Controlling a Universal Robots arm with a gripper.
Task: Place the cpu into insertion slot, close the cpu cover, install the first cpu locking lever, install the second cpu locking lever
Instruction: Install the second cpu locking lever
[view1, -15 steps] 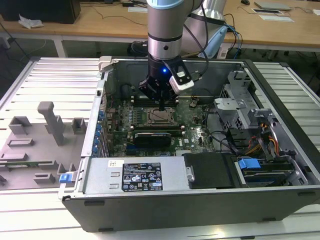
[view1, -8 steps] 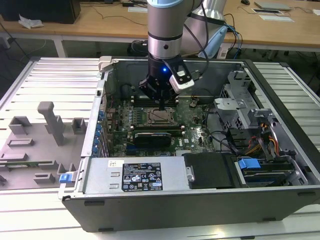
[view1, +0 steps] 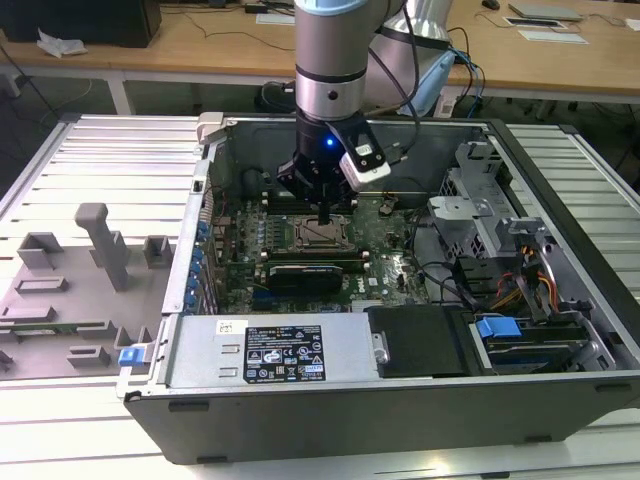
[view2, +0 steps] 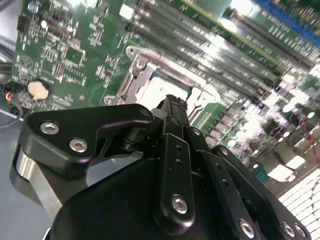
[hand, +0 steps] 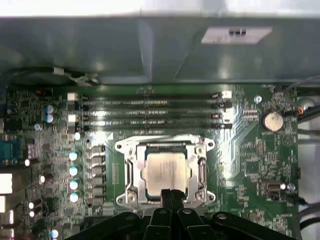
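In the exterior view my gripper (view1: 325, 214) hangs straight down inside the open computer case, just over the insertion slot (view1: 322, 236) on the green motherboard (view1: 392, 252). In the first wrist view the cpu (hand: 165, 171), silvery-beige, lies in the insertion slot (hand: 131, 176), and the grey metal cpu cover (hand: 165, 143) frames it and looks lowered over it. My gripper (hand: 171, 196) is shut, with its tips together at one edge of the socket, touching or just above the frame. In the second wrist view the shut gripper (view2: 173, 106) hides part of the cpu (view2: 159, 88). The locking levers run along the sides of the frame, but whether they are down cannot be made out.
Memory slots (hand: 150, 114) run along one side of the socket, and a coin battery (hand: 273, 120) sits on the board. A black expansion card (view1: 305, 274) lies beside the socket, the power supply (view1: 270, 352) fills the case front, and cables and drive bays (view1: 520, 290) crowd the exterior view's right. Grey fixtures (view1: 100, 250) stand outside.
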